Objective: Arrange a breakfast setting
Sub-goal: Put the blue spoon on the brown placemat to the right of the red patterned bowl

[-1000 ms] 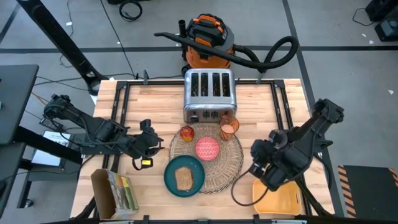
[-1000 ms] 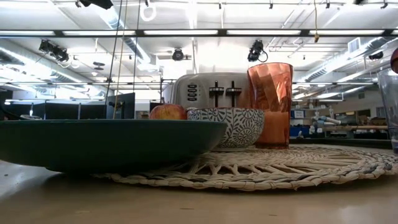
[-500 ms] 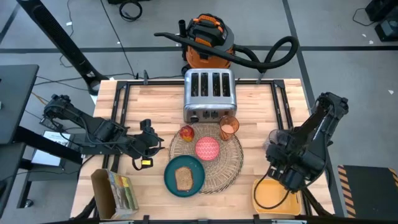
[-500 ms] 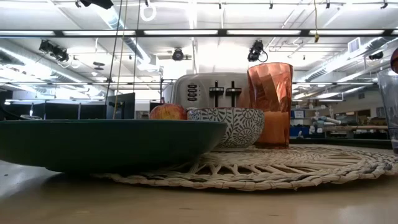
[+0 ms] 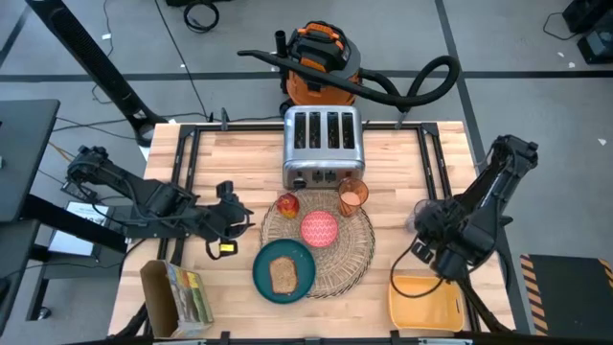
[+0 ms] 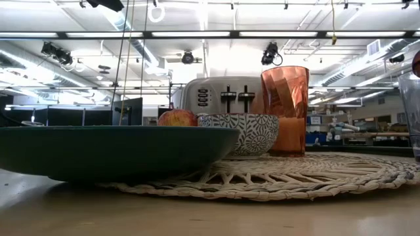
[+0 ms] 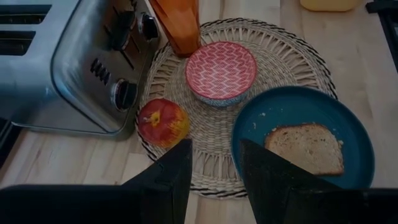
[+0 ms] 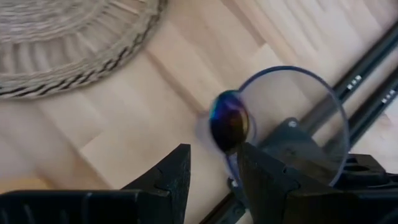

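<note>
**Two arms, one spoon in a glass**

High view: the placemat (image 5: 356, 257) lies mid-table in front of the toaster (image 5: 323, 144). On it are the apple (image 5: 287, 204), the cup (image 5: 352, 195) and the bowl (image 5: 319, 228). The plate (image 5: 263, 271) overlaps its near-left edge and carries the toast (image 5: 283, 275). An open box (image 5: 177, 295) at the near-left corner holds greenish packets; its print is too small to read. The left gripper (image 5: 233, 213) sits just left of the placemat, where it was a second ago. The right gripper (image 5: 428, 257) has swung back from the placemat's right edge and now hangs just behind the tray (image 5: 426, 305), which shows more of its yellow floor than before.

Low view: nothing has shifted. The plate (image 6: 118, 151) fills the left foreground, and behind it stand the apple (image 6: 176, 118), bowl (image 6: 238, 134), cup (image 6: 285, 108) and toaster (image 6: 220, 95). Panel marks on the toaster cannot be read.

Left wrist view: the left gripper (image 7: 214, 149) has its fingers apart with nothing between them, facing the placemat (image 7: 292, 62), apple (image 7: 163, 122) and bowl (image 7: 221, 73).

Right wrist view: the right gripper (image 8: 214, 152) is part open and empty above the spoon (image 8: 229, 121), blurred, standing in a clear glass (image 8: 298, 99).
</note>
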